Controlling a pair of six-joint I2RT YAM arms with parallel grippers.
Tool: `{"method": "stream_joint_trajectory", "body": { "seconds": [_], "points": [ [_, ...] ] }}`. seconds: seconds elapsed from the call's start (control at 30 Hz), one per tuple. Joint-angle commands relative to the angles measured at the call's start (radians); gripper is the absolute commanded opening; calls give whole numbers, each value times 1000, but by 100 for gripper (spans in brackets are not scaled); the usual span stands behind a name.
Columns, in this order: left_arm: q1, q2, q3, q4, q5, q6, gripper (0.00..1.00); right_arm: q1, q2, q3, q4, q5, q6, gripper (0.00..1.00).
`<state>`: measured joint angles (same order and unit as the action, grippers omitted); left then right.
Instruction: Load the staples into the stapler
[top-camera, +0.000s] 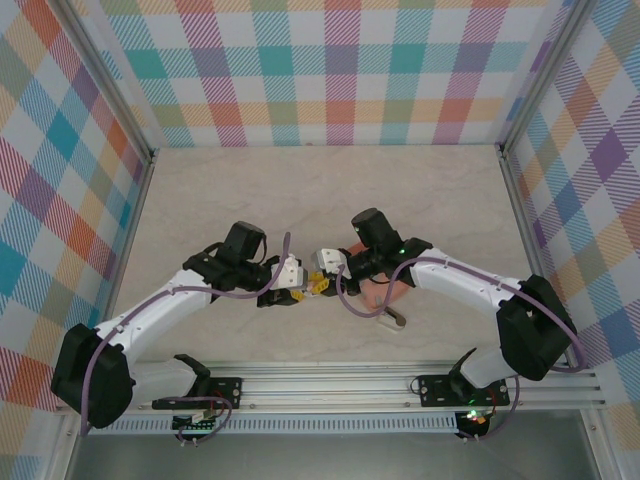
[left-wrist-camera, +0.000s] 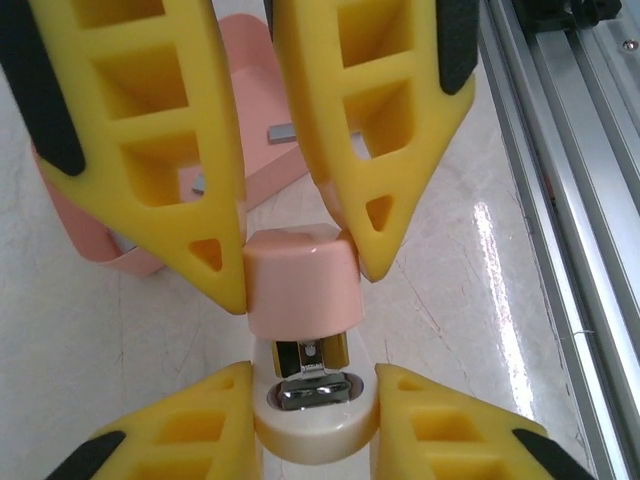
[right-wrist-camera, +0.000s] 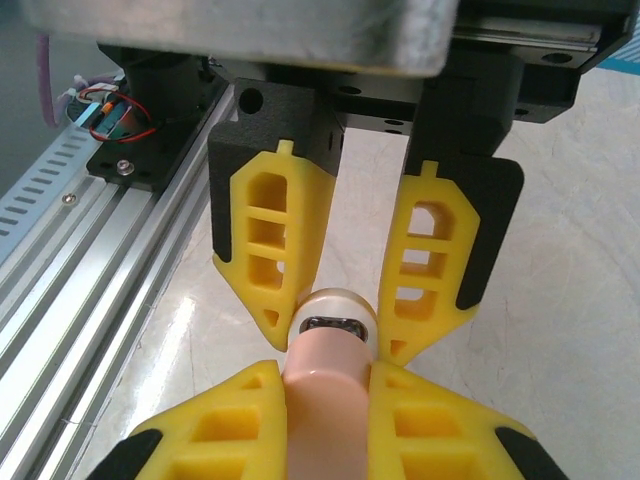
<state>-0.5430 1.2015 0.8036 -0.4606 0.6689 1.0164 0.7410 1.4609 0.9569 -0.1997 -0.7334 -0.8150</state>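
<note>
- The staples are tiny dark-grey strips lying loose on the floor of the salmon-pink tray. At least two show in the left wrist view, apart from each other and flat.
- The tray sits on the table a little right of the middle and nearer the near edge than the far one, partly under the right arm's wrist.
- The stapler is just left of the tray, about midway between the table's left and right edges. It has a pink upper body over a cream base, with its metal magazine showing between them at the nose.
- Whether its base rests on the table or hangs just above it I cannot tell.
- The right gripper is closed narrow on the stapler, its yellow fingers pressed to both sides of the pink upper body.
- The left gripper comes in from the opposite side with its claw narrow, one fingertip against each side of the cream base at the nose.
- A small greyish piece lies beside the tray toward the near edge; what it is I cannot tell.
- An aluminium rail runs along the near edge, and checked walls enclose the other three sides.
</note>
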Motion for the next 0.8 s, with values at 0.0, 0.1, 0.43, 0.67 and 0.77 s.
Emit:
{"method": "stream_joint_trajectory", "body": {
  "seconds": [0.0, 0.1, 0.43, 0.67, 0.77],
  "points": [
    [-13, 7, 31, -33, 20, 17, 19, 9, -23, -13, 34, -41, 15, 14],
    [-13, 7, 36, -37, 0, 15, 14, 8, -35, -20, 55, -9, 126, 37],
    [-17, -7, 26, -22, -91, 19, 8, 9, 6, 32, 49, 163, 775, 71],
    [-26, -9, 26, -20, -115, 19, 8, 25, 16, 35, 55, 217, 887, 73],
    [-28, -13, 24, -17, -120, 18, 8, 32, 29, 42, 46, 226, 906, 75]
  ]
}}
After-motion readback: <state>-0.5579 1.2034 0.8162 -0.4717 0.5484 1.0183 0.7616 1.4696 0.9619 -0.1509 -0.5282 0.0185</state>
